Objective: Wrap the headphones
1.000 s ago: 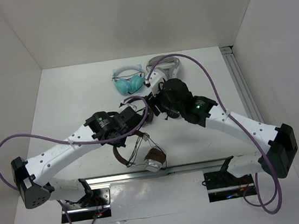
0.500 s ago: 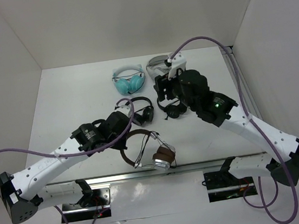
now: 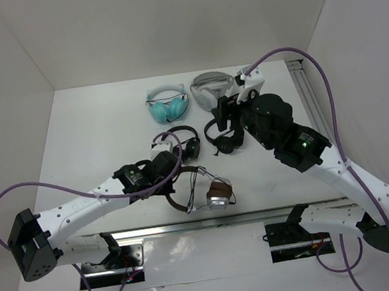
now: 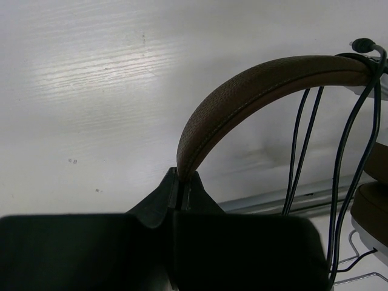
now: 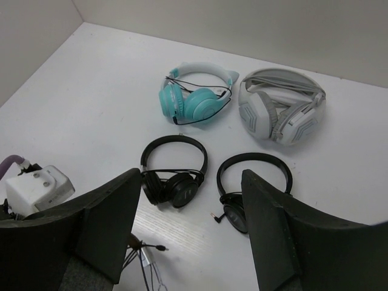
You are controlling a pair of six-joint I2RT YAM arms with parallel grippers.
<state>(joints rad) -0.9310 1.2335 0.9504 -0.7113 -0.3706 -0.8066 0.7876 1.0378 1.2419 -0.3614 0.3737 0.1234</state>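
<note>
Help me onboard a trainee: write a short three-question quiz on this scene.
1. True or false: the left fingers are shut on the headband of the brown headphones.
2. Besides the brown pair, how many headphones lie on the table? A two, B four, C six.
3. Fill in: the right fingers are ___ and hold nothing.

Key
1. True.
2. B: teal pair, white pair, two black pairs.
3. Open.
</note>
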